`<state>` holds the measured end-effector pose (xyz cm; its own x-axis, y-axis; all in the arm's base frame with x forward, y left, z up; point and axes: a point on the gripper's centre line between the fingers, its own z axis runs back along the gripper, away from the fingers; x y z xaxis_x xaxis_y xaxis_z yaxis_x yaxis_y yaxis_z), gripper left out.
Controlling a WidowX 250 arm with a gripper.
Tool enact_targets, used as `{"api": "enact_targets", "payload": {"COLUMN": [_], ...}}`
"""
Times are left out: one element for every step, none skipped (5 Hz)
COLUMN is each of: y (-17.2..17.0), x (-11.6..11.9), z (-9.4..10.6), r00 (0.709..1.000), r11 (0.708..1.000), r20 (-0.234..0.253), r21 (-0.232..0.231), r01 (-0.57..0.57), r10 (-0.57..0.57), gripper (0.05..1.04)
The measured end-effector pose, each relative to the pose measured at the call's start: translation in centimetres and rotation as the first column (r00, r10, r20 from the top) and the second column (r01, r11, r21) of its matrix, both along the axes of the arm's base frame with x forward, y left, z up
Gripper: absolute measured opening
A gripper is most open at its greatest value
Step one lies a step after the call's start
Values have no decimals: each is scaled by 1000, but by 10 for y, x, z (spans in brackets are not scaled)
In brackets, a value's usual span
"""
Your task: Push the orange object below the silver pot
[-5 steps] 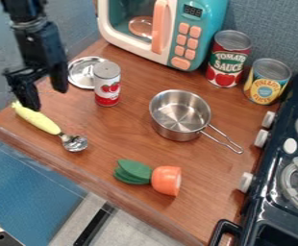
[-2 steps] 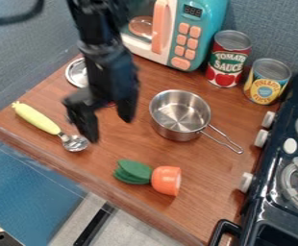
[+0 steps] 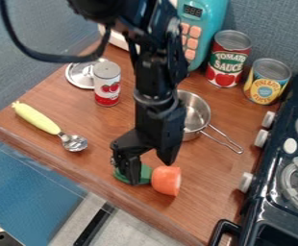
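Observation:
The black gripper (image 3: 152,173) hangs open over the orange object, one finger in front of its green leafy end and the other just above its orange end. The orange object (image 3: 166,180) lies on its side near the front edge of the counter, its green leaves (image 3: 145,176) pointing left and partly hidden. Behind the arm, the silver pot (image 3: 196,114) stands further back, its left part covered and its handle pointing to the lower right.
On the wooden counter (image 3: 100,139), a spoon with a yellow handle (image 3: 37,119) lies at left. A small can (image 3: 106,84) and a metal lid (image 3: 81,73) are behind it. Two larger cans (image 3: 229,58) stand back right, beside the black stove (image 3: 292,158).
From the upper left, the gripper has moved right and toward the front edge, to above the orange object. The orange object and the pot have kept their places.

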<state>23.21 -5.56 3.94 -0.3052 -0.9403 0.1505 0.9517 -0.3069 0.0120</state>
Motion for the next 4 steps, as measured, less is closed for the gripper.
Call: {"api": "enact_targets", "payload": {"y": [-2, 1, 6, 8], "x": [5, 17, 19, 25], "z": [-15, -20, -28, -35], "r00": [999, 995, 992, 990], "r11": [999, 991, 985, 985], "r20": [-10, -2, -22, -20], "r21": [-38, -89, -114, -100], "r01": [-39, -95, -130, -141], "r10": [38, 96, 128, 140], "gripper": [1000, 1000, 1001, 1001]}}
